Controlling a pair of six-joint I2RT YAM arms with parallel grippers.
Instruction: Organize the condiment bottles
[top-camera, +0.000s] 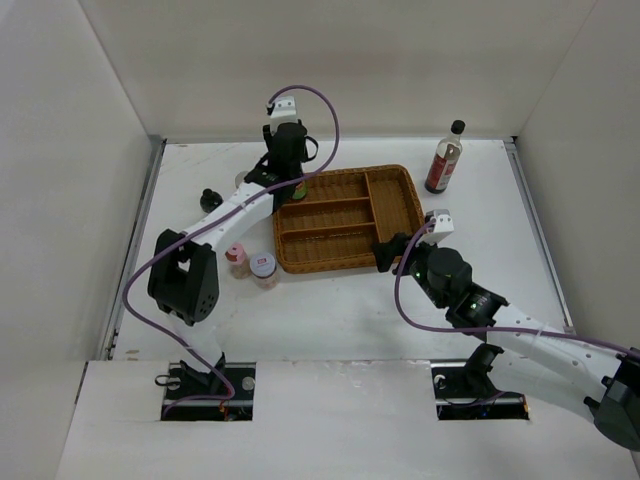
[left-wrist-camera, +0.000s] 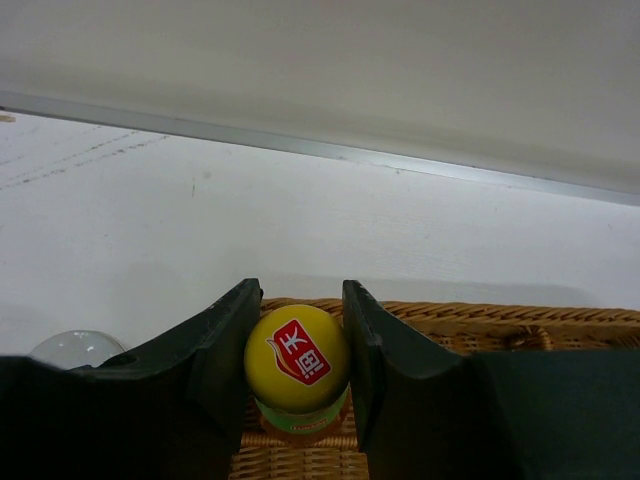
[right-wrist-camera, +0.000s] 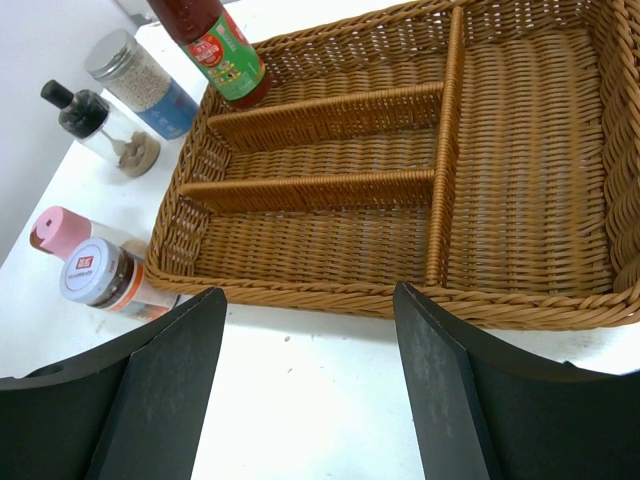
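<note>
Here, yellow-capped bottle (left-wrist-camera: 297, 365) between left fingers (left-wrist-camera: 215, 350)

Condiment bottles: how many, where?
6. Sauce bottle back right; yellow-capped in left gripper at tray's far-left corner; silver-lidded and black-capped left of tray; pink-lidded and white-lidded at its near-left corner. None seem hidden.

Top view: the left gripper (top-camera: 291, 186) covers the yellow-capped bottle (top-camera: 300, 190) at the ten o'clock corner of the wicker tray (top-camera: 330, 268), only a label sliver showing. Left wrist view: the bottle's body is foreshortened beneath its cap (cap alone is clear); a glassy dome (left-wrist-camera: 75, 348) at eight o'clock sits half behind a finger (left-wrist-camera: 215, 350), unidentifiable. Right wrist view: the top edge cuts off that bottle's cap.
</note>
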